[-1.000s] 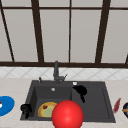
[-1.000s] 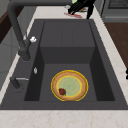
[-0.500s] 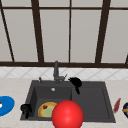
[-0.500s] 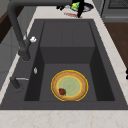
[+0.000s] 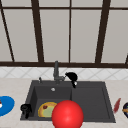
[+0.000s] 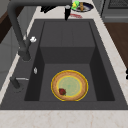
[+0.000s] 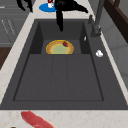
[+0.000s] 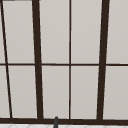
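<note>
Faucet (image 5: 56, 72) stands at the sink's (image 5: 100, 100) far rim, left of centre. Right hand (image 5: 71, 76) hovers just right of its spout, holding nothing, one finger pointing straight down. Left hand (image 5: 26, 109) idles at the near-left corner, fingers curled, empty. Yellow plate (image 6: 69, 85) lies in the left basin.

No readable text here.
You'll find no letters, numbers, labels or brand marks on the sink (image 5: 90, 100) or on anything lying around it.
</note>
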`<act>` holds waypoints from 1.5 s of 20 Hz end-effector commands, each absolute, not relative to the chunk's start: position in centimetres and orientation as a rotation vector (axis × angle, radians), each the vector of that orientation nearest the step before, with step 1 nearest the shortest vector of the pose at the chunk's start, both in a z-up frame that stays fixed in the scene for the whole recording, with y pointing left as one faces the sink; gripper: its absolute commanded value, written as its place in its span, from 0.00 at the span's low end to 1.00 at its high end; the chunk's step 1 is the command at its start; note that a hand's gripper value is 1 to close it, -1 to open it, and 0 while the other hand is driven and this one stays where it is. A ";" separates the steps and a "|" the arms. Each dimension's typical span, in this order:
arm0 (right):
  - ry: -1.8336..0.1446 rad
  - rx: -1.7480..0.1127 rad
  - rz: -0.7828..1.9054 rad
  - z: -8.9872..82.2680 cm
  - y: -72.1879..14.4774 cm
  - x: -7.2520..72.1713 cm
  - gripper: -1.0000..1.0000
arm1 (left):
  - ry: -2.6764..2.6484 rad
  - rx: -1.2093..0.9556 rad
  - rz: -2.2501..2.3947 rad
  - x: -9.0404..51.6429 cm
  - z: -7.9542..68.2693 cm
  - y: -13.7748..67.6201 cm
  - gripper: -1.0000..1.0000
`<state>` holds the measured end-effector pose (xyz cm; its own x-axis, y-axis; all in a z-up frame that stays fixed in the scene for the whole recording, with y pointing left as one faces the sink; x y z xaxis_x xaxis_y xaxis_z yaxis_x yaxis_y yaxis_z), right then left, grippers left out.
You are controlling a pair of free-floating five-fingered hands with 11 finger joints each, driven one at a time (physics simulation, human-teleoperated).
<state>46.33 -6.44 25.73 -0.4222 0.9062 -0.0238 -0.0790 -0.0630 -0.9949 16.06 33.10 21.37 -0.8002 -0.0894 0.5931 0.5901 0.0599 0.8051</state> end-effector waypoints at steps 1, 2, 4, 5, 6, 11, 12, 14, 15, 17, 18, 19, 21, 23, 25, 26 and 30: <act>-1.382 -0.906 1.591 25.7 -5.1 48.9 0.00 | -1.847 -0.499 -1.792 16.1 21.4 33.1 0.50; -1.377 -0.901 1.593 25.7 -4.8 49.6 0.00 | -1.847 -0.499 -1.792 16.1 21.4 33.1 0.50; -1.364 -0.886 1.601 25.6 -4.1 50.9 0.00 | -1.847 -0.499 -1.792 16.1 21.4 33.1 0.50; -1.353 -0.867 1.609 25.3 -3.7 51.4 0.00 | -1.847 -0.499 -1.792 16.1 21.4 33.1 0.50; -1.344 -0.859 1.610 25.1 -3.4 52.0 0.00 | -1.847 -0.499 -1.792 16.1 21.4 33.1 0.50; -1.275 -0.800 1.664 24.2 -2.5 54.8 0.00 | -1.847 -0.499 -1.792 16.1 21.4 33.1 0.50; -1.263 -0.782 1.665 24.2 -2.5 55.4 0.00 | -1.847 -0.499 -1.792 16.1 21.4 33.1 0.50; -1.237 -0.744 1.665 24.1 -2.6 56.5 0.00 | -1.847 -0.499 -1.792 16.1 21.4 33.1 0.50; -1.224 -0.723 1.665 24.0 -2.5 57.1 0.00 | -1.847 -0.499 -1.792 16.1 21.4 33.1 0.50; -1.199 -0.679 1.665 23.6 -2.7 58.1 0.00 | -1.847 -0.499 -1.792 16.1 21.4 33.1 0.50; -1.185 -0.657 1.664 23.4 -2.6 58.6 0.00 | -1.847 -0.499 -1.792 16.1 21.4 33.1 0.50; -1.165 -0.642 1.670 23.4 -2.4 59.2 0.00 | -1.847 -0.499 -1.792 16.1 21.4 33.1 0.50; -1.131 -0.612 1.677 23.2 -2.4 60.3 0.00 | -1.847 -0.499 -1.792 16.1 21.4 33.1 0.50; -1.096 -0.581 1.684 22.9 -2.4 61.5 0.00 | -1.847 -0.499 -1.792 16.1 21.4 33.1 0.50; -1.057 -0.553 1.692 22.7 -2.4 62.7 0.00 | -1.847 -0.499 -1.792 16.1 21.4 33.1 0.50; -1.038 -0.539 1.696 22.5 -2.4 63.2 0.00 | -1.847 -0.499 -1.792 16.1 21.4 33.1 0.50; -0.978 -0.482 1.706 21.6 -2.4 65.4 0.00 | -1.847 -0.499 -1.792 16.1 21.4 33.1 0.50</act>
<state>63.92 -2.39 22.29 -0.3606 0.9215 0.1445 -0.5338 -0.0768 -0.8421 16.06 33.10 21.37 -0.8002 -0.0894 0.5931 0.5901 0.0599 0.8051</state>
